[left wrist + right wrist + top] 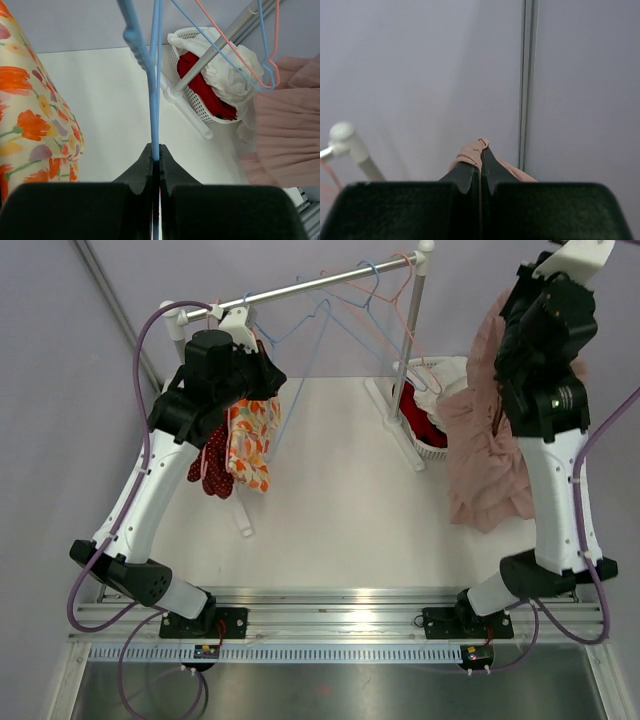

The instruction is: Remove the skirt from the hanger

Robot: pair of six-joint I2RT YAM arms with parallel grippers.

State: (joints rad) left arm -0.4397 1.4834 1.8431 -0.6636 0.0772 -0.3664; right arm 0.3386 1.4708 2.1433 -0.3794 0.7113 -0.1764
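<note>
The pink skirt (pixel 482 455) hangs free at the right, off any hanger, bunched at its top in my right gripper (pixel 481 151). That gripper is shut on the fabric (pixel 470 155) and held high, facing the back wall. The skirt also shows at the right edge of the left wrist view (pixel 292 130). My left gripper (pixel 155 152) is shut on the thin wire of a bare blue hanger (pixel 154 90) that hangs from the rail (pixel 320 282). In the top view the left gripper (pixel 262 375) sits just under the rail's left end.
A floral orange garment (pixel 252 440) and a red patterned one (pixel 214 468) hang under the left arm. Empty pink and blue hangers (pixel 392 295) hang at the rail's right end. A white basket (pixel 432 452) with red and white clothes stands by the rack's right post.
</note>
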